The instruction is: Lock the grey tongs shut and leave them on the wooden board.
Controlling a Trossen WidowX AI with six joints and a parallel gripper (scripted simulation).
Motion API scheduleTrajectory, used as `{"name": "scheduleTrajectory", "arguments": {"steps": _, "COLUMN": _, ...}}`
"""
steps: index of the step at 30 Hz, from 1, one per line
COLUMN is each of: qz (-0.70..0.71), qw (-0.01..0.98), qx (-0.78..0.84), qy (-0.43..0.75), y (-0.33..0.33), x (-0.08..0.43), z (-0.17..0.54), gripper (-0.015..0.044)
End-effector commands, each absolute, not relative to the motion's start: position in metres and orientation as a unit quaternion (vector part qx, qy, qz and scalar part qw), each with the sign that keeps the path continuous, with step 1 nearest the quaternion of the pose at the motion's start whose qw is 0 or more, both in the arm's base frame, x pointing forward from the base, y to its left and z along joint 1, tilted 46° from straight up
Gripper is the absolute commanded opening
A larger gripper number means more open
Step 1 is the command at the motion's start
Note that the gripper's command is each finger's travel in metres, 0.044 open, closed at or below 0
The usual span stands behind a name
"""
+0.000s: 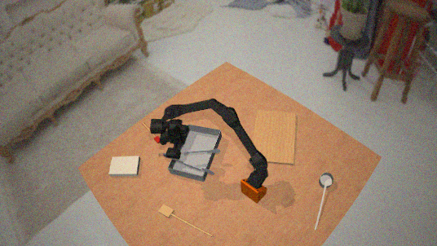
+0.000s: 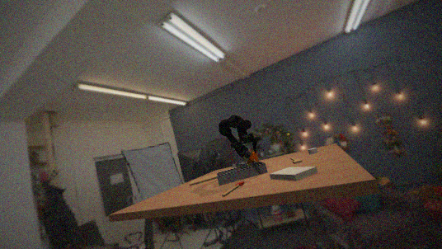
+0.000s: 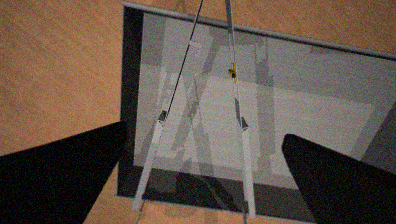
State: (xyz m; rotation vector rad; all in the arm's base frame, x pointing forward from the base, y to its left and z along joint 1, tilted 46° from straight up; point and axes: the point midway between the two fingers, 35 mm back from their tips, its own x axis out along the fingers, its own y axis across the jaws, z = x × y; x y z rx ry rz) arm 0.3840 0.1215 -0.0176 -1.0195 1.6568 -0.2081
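Observation:
The grey tongs (image 1: pixel 199 151) (image 3: pixel 248 175) lie open across the roasting tin (image 1: pixel 187 176) (image 2: pixel 232 176) (image 3: pixel 131 75). Their two arms spread toward the tin's right side in the top view. The hinge end is at the left, partly hidden by my gripper there, and out of the wrist view. My gripper (image 3: pixel 206 135) is wide open and empty above the tin. In the wrist view both tong arms show between my two fingers, with a gap on each side. The wooden board (image 1: pixel 275 138) lies bare to the right of the tin in the top view.
A white block (image 1: pixel 124 165) (image 2: pixel 293 173) lies left of the tin. A red-ended stick (image 1: pixel 157 139) (image 2: pixel 241 184) lies near the tin's far left side. A small wooden paddle (image 1: pixel 166 210) lies in front. A white-handled ladle (image 1: pixel 326 180) lies at the right. My orange base (image 1: pixel 253 191) stands between.

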Motion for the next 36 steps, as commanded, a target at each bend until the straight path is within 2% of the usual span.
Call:
{"name": "scheduleTrajectory", "arguments": {"steps": 1, "qz": -0.089, "qw": 0.560, "qx": -0.434, "qy": 0.700, "y": 0.121, "x": 0.386, "z": -0.017, "gripper": 0.0440}}
{"name": "scheduleTrajectory", "arguments": {"steps": 36, "qz": -0.089, "qw": 0.560, "qx": -0.434, "qy": 0.700, "y": 0.083, "x": 0.390, "z": -0.057, "gripper": 0.0440}}
